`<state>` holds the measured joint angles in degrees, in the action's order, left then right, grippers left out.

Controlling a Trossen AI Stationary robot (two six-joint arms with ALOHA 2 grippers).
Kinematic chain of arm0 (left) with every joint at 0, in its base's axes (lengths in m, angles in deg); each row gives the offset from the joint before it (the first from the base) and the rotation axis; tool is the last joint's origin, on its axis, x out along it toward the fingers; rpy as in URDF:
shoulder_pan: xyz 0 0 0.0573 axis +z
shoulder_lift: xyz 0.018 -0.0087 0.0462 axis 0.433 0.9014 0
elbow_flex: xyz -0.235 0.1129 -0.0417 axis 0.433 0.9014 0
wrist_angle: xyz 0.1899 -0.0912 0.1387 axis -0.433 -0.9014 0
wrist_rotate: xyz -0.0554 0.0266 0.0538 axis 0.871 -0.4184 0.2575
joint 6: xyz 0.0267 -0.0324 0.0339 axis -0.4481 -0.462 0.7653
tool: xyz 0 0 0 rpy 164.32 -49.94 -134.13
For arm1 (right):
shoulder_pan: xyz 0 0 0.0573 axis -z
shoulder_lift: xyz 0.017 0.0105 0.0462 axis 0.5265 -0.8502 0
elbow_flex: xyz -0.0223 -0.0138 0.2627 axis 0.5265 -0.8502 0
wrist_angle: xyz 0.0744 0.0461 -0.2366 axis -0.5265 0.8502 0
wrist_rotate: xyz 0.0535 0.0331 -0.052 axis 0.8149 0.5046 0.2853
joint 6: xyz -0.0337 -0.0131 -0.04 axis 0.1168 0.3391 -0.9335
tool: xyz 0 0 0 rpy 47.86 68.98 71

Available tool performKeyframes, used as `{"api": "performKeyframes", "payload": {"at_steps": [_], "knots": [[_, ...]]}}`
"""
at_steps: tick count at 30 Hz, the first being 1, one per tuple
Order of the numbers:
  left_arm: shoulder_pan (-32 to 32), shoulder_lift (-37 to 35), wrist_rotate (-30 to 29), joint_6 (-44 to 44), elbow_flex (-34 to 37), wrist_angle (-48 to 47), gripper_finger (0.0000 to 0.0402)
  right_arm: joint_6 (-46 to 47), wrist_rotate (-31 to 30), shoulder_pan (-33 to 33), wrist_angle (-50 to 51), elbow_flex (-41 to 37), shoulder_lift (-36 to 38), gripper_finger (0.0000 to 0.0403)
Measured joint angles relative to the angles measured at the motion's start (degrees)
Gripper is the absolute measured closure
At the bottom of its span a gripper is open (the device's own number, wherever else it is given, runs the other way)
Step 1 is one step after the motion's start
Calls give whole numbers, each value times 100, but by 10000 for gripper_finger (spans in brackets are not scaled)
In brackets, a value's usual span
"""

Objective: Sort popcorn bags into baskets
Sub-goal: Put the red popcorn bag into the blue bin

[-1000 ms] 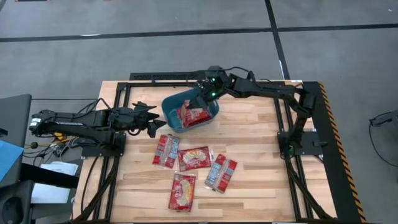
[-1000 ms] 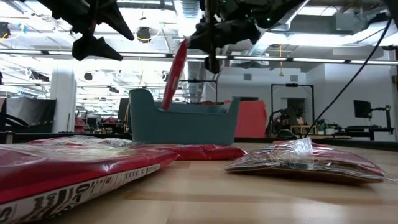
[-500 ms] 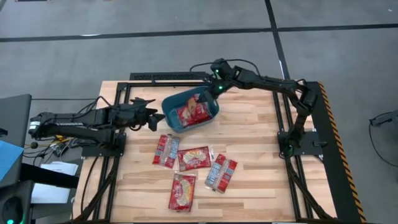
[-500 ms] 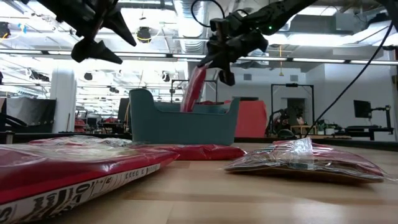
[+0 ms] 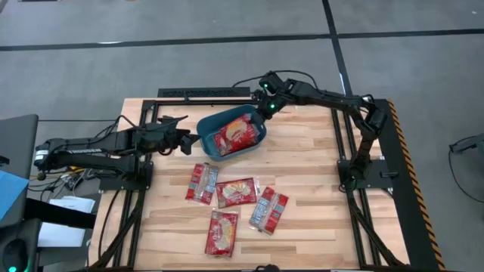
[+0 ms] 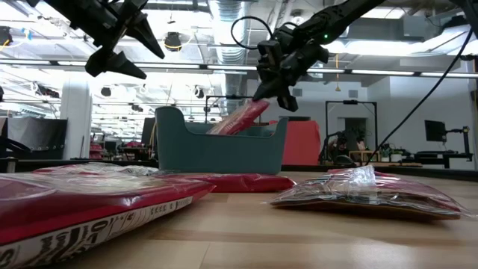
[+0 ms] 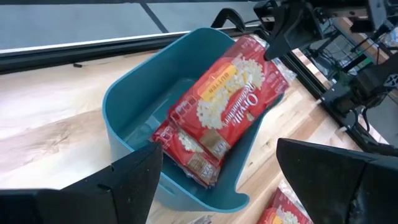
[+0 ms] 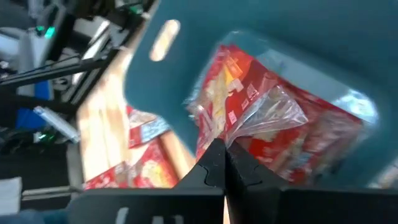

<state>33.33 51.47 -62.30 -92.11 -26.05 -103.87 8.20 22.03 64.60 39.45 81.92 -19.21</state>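
Observation:
A teal basket (image 5: 206, 133) stands at the table's far middle. My right gripper (image 5: 262, 113) hangs over the basket's far right corner, shut on a red popcorn bag (image 5: 237, 134) that slants down into it. A second bag (image 7: 186, 147) lies on the basket's floor beneath it. My left gripper (image 5: 186, 140) hovers open just left of the basket, with nothing between its fingers. Several more popcorn bags (image 5: 237, 192) lie flat on the wood nearer the front edge. My right gripper pinches the clear crinkled end seal (image 8: 254, 124) of the popcorn bag between its two fingers. The fingers slant down from the table's far right. The bag's held end (image 6: 258, 109) is raised over the basket's rim, and its lower end rests inside on the other bag.
A black metal frame (image 5: 344, 143) runs round the table and carries both arm bases. Bare wood shows to the right of the basket and near the front right corner. In the low view, the loose bags (image 6: 358, 193) lie in the foreground.
My right gripper has moved toward the table's right edge and sunk a little, tipping as it went. The popcorn bag, which stood almost upright over the basket, has leaned over and now lies slanting inside it, still held by its upper end.

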Motion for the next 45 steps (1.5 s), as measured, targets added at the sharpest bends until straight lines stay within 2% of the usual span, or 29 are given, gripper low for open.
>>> {"api": "performKeyframes", "payload": {"at_steps": [6, 11, 19, 32, 36, 39, 43, 45], "knots": [[72, 0, 1, -32, 0, 0, 98, -236, -525, 22, 242, 0, 0, 392], [156, -2, 7, -49, 0, 2, 98, -280, -709, 23, 240, 0, 0, 369], [271, -1, 16, -49, 0, 2, 98, -442, -1134, 31, 181, 0, 0, 319], [353, 0, 37, 16, 0, 0, 98, -507, -1115, 108, 124, 0, 0, 213], [353, -1, 199, 18, 0, -2, 98, -664, -940, 77, 770, 97, 110, 205], [353, 0, 389, 19, 0, -2, 98, -883, -850, -57, 1734, 153, 358, 210], [353, -2, 523, 146, 0, -3, 98, -1115, -1050, -541, 3102, -141, 739, 222], [353, 0, 555, 211, 0, -4, 98, -992, -1097, -871, 3396, -476, 996, 226]]}}
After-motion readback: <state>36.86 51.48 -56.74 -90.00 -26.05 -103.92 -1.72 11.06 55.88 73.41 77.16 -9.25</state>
